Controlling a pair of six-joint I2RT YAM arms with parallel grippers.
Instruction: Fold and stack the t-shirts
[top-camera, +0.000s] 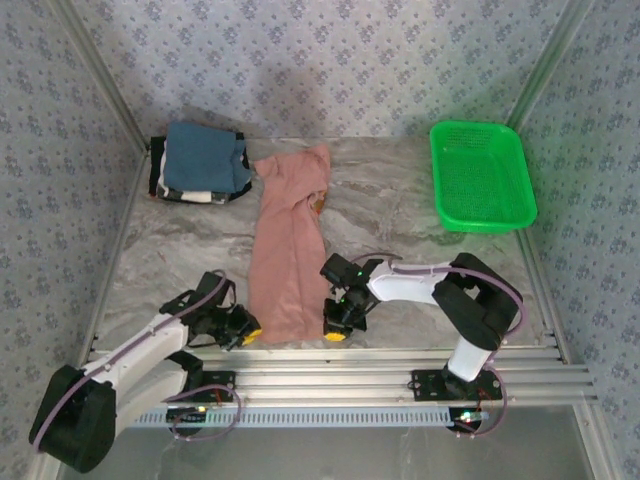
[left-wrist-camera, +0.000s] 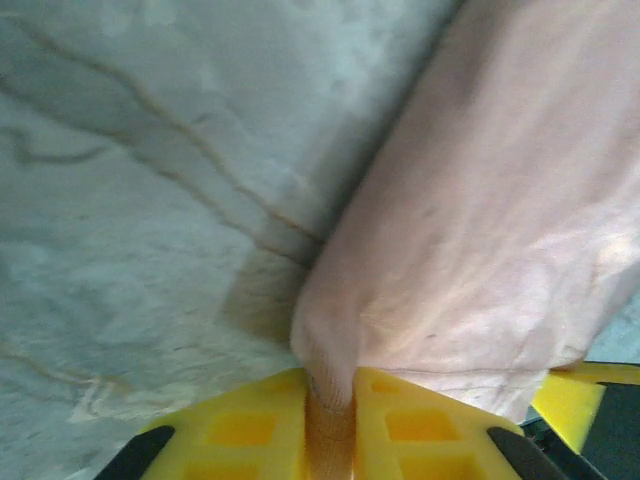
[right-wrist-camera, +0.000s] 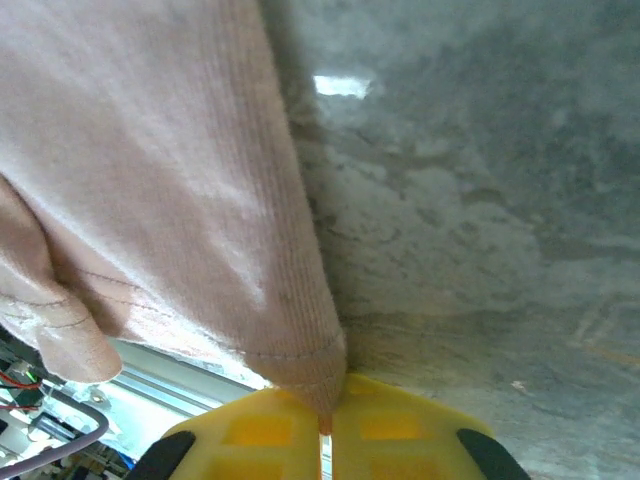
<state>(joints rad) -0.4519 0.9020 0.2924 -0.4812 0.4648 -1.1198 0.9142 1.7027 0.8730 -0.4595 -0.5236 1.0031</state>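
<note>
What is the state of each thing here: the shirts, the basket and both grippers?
Pink shirt: long folded strip, near corners gripped.
Stack: folded shirts, blue on top.
Basket: empty.
Left gripper: shut on pink shirt.
Right gripper: shut on pink shirt.

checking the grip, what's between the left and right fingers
The pink shirt spans the gap in the top view, pinched by the left fingers and right fingers.

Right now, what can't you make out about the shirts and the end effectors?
- salmon-pink shirt: chest print folded in, top external; just an orange sliver.
- folded stack: blue shirt covers the lower ones, top external; count unclear.
- left end effector, right end effector: wrist views, bodies cut off by bottom edge.
</note>
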